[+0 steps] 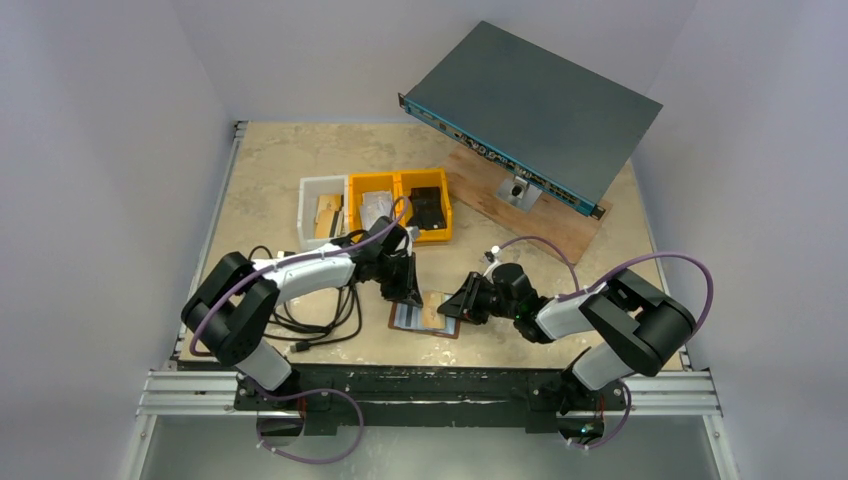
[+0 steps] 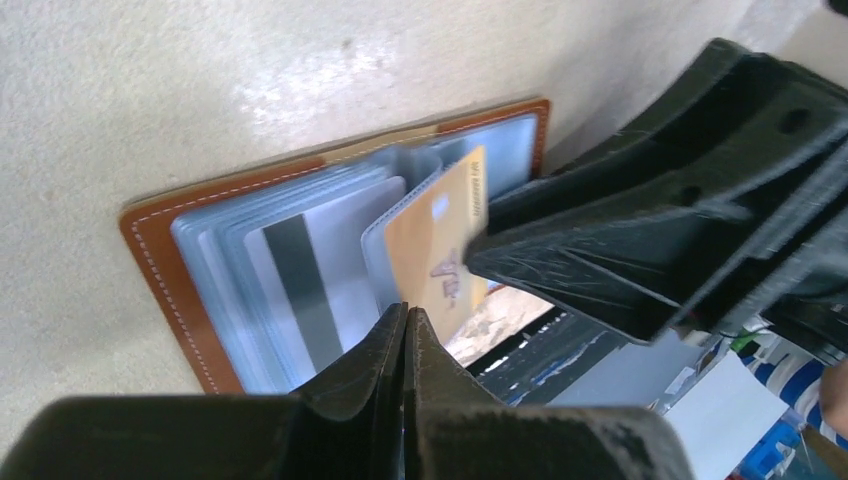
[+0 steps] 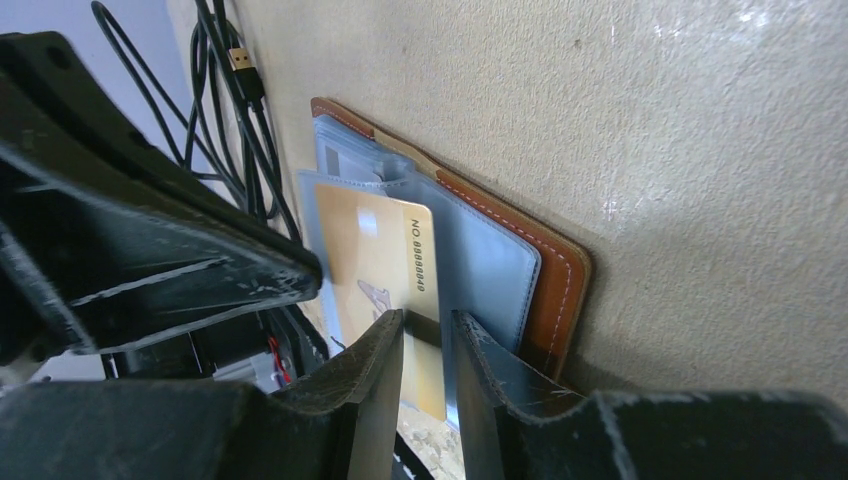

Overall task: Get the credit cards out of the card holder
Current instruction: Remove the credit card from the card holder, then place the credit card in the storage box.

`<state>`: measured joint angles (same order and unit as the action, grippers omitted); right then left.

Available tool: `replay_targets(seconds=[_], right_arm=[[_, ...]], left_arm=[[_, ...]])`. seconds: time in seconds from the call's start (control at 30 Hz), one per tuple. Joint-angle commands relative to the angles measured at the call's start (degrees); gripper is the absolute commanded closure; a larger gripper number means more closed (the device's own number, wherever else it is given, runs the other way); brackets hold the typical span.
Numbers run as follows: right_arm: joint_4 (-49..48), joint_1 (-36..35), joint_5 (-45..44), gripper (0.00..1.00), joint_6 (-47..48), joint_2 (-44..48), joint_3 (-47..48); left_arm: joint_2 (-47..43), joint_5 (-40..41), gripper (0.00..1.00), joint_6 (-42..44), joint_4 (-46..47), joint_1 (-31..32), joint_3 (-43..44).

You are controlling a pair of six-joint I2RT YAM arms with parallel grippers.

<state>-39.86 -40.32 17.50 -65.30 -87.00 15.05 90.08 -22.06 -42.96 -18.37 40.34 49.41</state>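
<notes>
The brown card holder (image 1: 441, 323) lies open near the table's front edge, its clear pockets up. My left gripper (image 1: 408, 292) is shut and empty, its tips (image 2: 407, 315) over the pockets beside a white card with a dark stripe (image 2: 300, 285). A gold card (image 2: 430, 250) sits in a raised pocket leaf. My right gripper (image 1: 452, 306) comes in from the right. In the right wrist view its jaws (image 3: 428, 335) stand slightly apart around the end of that gold card (image 3: 375, 260) and its pocket edge, beside the brown cover (image 3: 560, 290).
A white bin (image 1: 322, 212) and two yellow bins (image 1: 400, 205) stand behind, one holding a chunky black object (image 1: 428, 208). Black cables (image 1: 310, 320) lie left of the holder. A grey rack unit (image 1: 530, 110) rests on a wooden board (image 1: 520, 205) at the back right.
</notes>
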Motion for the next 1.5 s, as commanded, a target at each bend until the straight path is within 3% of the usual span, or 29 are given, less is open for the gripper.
replay_targets(seconds=[0.0, 0.2, 0.4, 0.7, 1.47], right_arm=[[6.4, 0.2, -3.0, 0.73, 2.9, -1.6, -0.3], [4.1, 0.3, -1.5, 0.74, 2.0, -2.2, -0.9], [2.2, 0.2, -0.7, 0.99, 0.4, -1.7, -2.1], [8.5, 0.2, -4.2, 1.0, 1.0, 4.9, -2.8], [23.3, 1.3, -9.3, 1.0, 4.1, 18.1, -3.4]], left_arm=[[1.7, 3.2, 1.0, -0.8, -0.2, 0.4, -1.4], [5.2, 6.5, 1.0, -0.8, -2.0, 0.4, -1.7], [6.8, 9.2, 1.0, -1.0, -4.2, 0.4, -1.3], [8.0, 12.7, 1.0, -1.2, -6.6, 0.4, -1.2], [8.6, 12.8, 1.0, -1.5, -6.2, 0.4, -1.2]])
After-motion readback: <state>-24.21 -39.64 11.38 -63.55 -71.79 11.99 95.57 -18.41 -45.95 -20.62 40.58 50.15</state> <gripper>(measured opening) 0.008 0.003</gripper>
